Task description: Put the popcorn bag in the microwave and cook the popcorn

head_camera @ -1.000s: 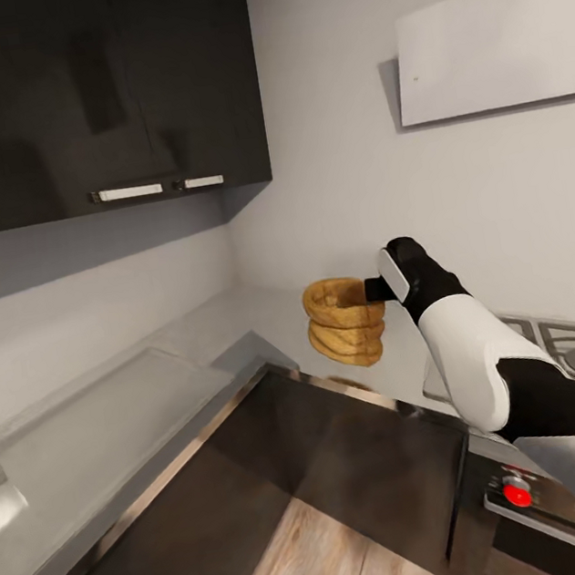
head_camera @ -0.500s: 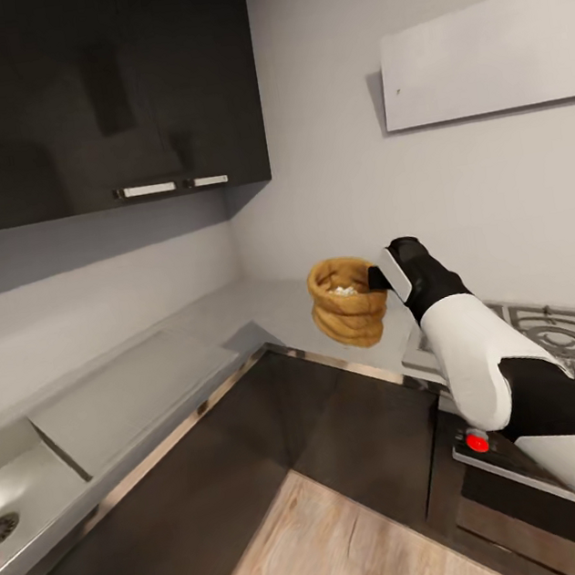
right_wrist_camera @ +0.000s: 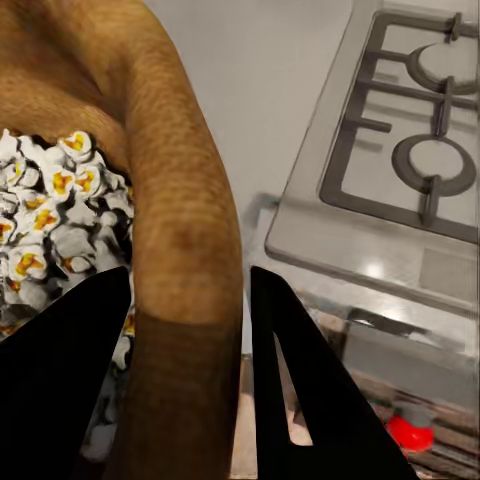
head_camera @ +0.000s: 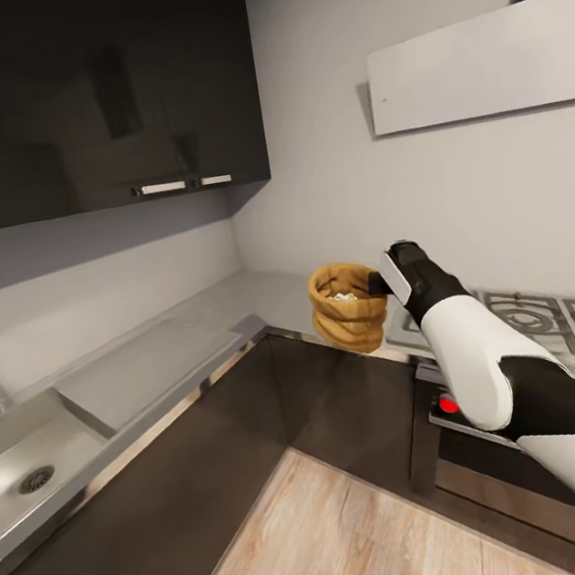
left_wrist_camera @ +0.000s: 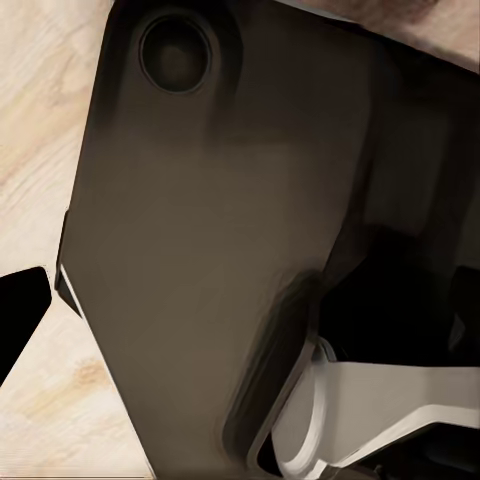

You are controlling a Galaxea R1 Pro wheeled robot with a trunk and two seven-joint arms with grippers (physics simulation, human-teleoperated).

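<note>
The tan popcorn bag (head_camera: 350,308) hangs in the air over the front edge of the grey countertop (head_camera: 151,363), beside the stove. White popped kernels (right_wrist_camera: 50,230) fill it. My right gripper (head_camera: 377,283) is shut on its rolled rim (right_wrist_camera: 190,230), one black finger (right_wrist_camera: 60,380) inside the bag and the other outside. In the left wrist view a dark fingertip (left_wrist_camera: 20,322) shows at the edge, over the robot's dark body and the wooden floor. The microwave is out of view.
A gas stove (head_camera: 551,322) with grates lies under my right arm, with a red light (head_camera: 448,405) on the oven front below. A sink (head_camera: 28,460) is sunk into the counter at the left. Dark wall cabinets (head_camera: 93,95) and a pale hood (head_camera: 475,61) hang above. Wooden floor (head_camera: 345,546) lies below.
The camera has pulled back and turned, bringing the sink and more floor into view. The bag stays in my right gripper and now hangs over the counter's edge rather than above the worktop.
</note>
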